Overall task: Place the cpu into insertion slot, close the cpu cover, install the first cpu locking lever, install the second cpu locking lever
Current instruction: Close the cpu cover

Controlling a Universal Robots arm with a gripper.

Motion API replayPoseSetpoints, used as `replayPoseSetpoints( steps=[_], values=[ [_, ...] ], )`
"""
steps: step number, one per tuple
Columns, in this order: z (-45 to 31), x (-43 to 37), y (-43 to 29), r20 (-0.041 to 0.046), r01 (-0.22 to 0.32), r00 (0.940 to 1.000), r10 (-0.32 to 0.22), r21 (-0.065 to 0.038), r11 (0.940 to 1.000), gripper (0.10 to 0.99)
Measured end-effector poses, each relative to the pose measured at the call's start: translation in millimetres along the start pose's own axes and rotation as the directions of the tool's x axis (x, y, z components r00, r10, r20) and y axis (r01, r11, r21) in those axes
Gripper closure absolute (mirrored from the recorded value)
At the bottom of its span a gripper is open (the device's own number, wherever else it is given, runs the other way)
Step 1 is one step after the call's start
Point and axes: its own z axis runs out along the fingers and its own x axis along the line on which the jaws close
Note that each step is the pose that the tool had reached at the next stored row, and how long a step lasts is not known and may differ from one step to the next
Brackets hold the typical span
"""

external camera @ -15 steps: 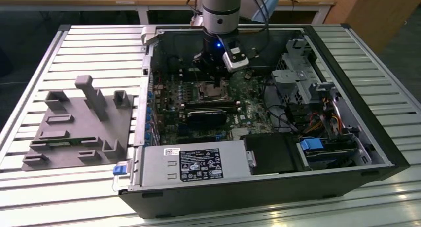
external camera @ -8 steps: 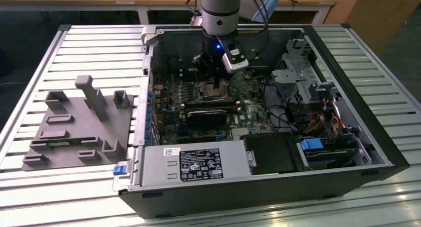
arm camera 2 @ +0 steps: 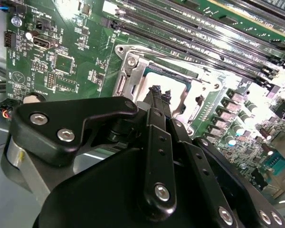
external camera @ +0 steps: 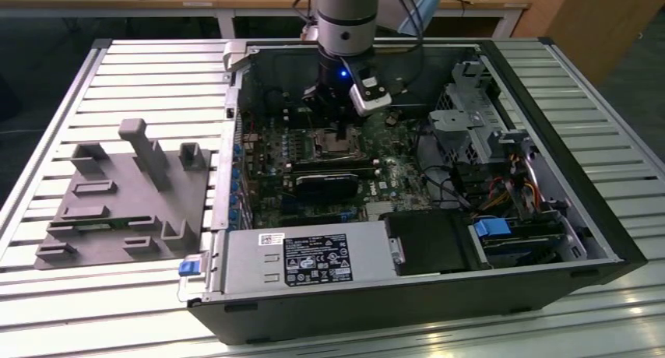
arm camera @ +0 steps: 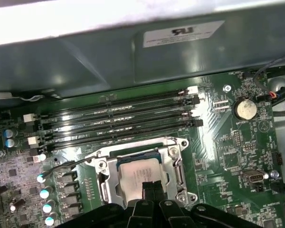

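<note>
The cpu [arm camera: 138, 168] lies flat in the insertion slot [arm camera: 133, 153], its silvery top showing through the cut-out of the cpu cover [arm camera: 175, 164]. The grey metal cover lies down over the socket. A thin wire locking lever [arm camera: 66, 166] sticks out from the socket's corner towards the capacitors. My gripper [arm camera: 152, 186] is shut with nothing between its fingers, its tips just above the cpu's edge. In the second wrist view the fingertips [arm camera 2: 155, 91] hang over the cpu cover [arm camera 2: 133, 71]. In the exterior view the gripper [external camera: 341, 131] hovers over the socket [external camera: 335, 145] inside the open case.
Several long black memory slots [arm camera: 114, 118] run beside the socket, with the case wall [arm camera: 133, 47] behind them. A coin battery [arm camera: 245, 108] sits on the board. A black block [external camera: 327, 183], the power supply [external camera: 301, 261] and the drive cage [external camera: 478, 117] crowd the case. A grey fixture [external camera: 124, 194] lies outside.
</note>
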Motion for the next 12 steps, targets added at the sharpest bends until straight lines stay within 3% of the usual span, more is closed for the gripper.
replayPoseSetpoints(
  steps=[12],
  values=[
    [2.0, 17.4, -4.9, 0.0001, 0.000, 1.0000, 0.000, 0.000, 1.0000, 0.984]
  ],
)
